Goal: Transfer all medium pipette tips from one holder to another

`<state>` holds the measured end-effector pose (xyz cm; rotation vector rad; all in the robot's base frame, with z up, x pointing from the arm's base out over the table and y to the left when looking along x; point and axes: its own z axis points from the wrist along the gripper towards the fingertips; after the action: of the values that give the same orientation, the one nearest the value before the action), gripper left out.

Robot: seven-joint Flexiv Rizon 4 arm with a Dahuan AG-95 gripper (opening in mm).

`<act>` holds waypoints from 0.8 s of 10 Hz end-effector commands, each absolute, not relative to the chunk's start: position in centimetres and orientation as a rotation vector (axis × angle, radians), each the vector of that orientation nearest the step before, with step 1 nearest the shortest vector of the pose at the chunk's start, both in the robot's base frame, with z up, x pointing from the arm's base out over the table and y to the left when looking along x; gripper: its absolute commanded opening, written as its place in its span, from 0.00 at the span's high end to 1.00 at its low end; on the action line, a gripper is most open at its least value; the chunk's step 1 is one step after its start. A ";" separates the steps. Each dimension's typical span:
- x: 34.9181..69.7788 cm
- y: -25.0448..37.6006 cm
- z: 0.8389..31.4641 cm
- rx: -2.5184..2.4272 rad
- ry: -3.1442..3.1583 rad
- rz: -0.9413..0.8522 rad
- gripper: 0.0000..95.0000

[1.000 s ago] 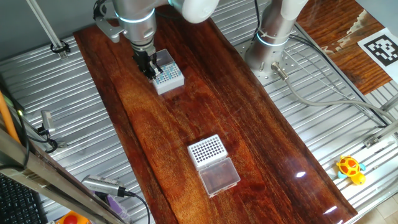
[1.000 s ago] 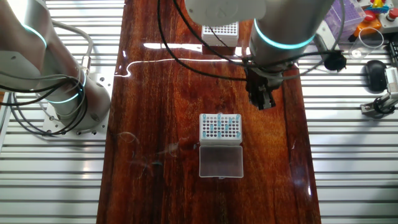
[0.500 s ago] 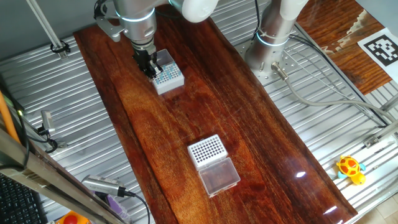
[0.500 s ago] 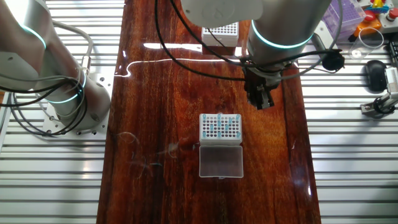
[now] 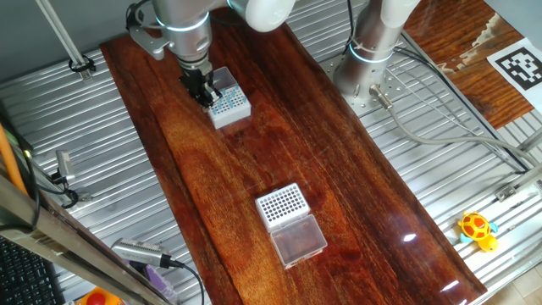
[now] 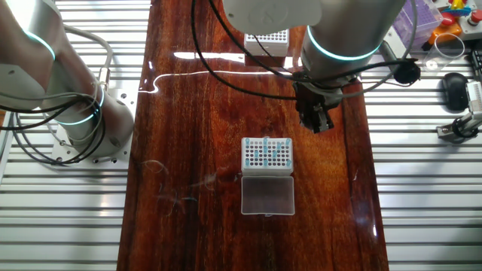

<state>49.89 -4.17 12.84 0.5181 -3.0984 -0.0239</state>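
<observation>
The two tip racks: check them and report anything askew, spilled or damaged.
Nothing stands out. The rack with teal tips sits flat on the wooden table, its clear lid open beside it. The other rack also sits flat with its lid open. No loose tips show. The claw hangs apart from both.

Both cameras looked steeply down on the wooden table (image 5: 279,152) from above, at middling distance. One fixed view ran the tabletop diagonally, 11 to 5 o'clock, with the arm's base (image 5: 366,63) at 1 o'clock. The other faced the opposite way, the base (image 6: 79,113) at 9 o'clock. Both shared the two tip racks (image 5: 229,103) (image 6: 266,153) and the tabletop.
</observation>
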 end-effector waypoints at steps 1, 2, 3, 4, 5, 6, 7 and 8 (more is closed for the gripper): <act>49.6 -4.3 12.1 0.535 -3.087 -0.029 0.60; 49.4 -4.4 11.6 0.544 -3.086 -0.029 0.60; 49.2 -4.5 11.0 0.551 -3.085 -0.030 0.60; 48.9 -4.6 10.5 0.562 -3.075 -0.025 0.40; 48.9 -4.6 10.5 0.582 -3.068 -0.026 0.40; 48.9 -4.6 10.5 0.606 -3.073 -0.029 0.40; 48.9 -4.6 10.5 0.614 -3.078 -0.031 0.40; 48.9 -4.6 10.5 0.606 -3.080 -0.026 0.40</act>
<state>48.99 -4.52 10.41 0.6190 -3.0851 -0.0348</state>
